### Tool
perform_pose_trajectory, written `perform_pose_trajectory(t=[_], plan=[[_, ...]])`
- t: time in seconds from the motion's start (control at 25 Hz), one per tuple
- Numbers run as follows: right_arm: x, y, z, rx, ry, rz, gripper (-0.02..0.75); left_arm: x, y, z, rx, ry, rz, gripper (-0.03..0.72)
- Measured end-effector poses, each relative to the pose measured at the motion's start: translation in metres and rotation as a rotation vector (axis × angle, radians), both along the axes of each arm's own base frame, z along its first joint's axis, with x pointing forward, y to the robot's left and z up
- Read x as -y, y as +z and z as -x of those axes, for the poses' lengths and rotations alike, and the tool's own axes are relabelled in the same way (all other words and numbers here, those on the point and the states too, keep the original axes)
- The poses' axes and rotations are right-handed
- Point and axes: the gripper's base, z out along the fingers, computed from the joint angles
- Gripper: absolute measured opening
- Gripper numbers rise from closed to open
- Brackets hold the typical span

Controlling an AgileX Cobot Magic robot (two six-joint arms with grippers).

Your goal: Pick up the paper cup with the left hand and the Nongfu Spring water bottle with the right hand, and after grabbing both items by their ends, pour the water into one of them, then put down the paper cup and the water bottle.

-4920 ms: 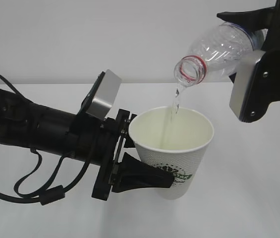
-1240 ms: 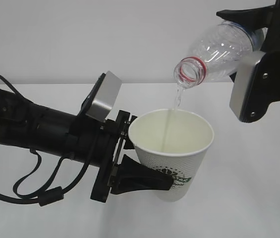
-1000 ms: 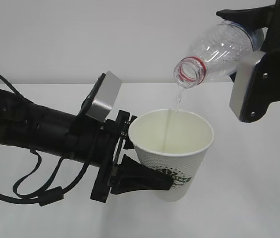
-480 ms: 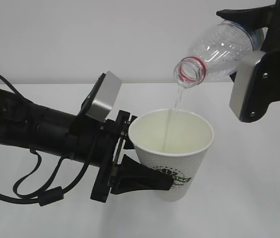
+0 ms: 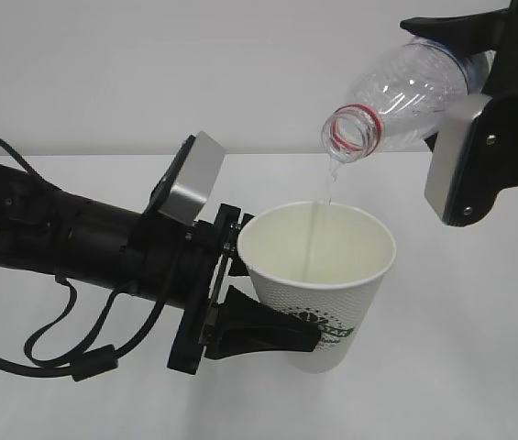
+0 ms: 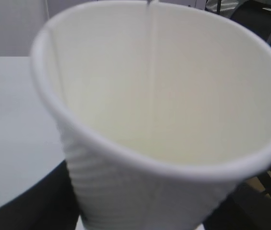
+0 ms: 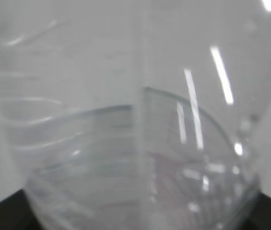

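At centre frame the left hand [image 5: 272, 332] clasps the thin, crushable paper cup [image 5: 321, 284] low down; upper right, the right hand [image 5: 479, 110] grips the light, slippery Nongfu Spring water bottle [image 5: 403, 96], trickling water [image 5: 316, 234].

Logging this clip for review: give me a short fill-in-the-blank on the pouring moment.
1. The clear ribbed plastic bottle is tilted with its mouth pointing ____.
2. A thin stream of water falls into the white ____ cup.
3. The black left gripper holds the cup by its ____.
4. The neck ring on the bottle is ____.

Missing words: downward; paper; side; red
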Motion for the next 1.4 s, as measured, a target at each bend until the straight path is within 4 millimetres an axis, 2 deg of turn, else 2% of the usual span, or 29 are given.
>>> perform_pose_trajectory(t=[1.4], plan=[[-0.0007, 0.0019, 0.0004, 0.017, 0.009, -0.011, 0.503, 0.0000, 0.0000, 0.0000, 0.000, 0.000, 0.000, 0.495]])
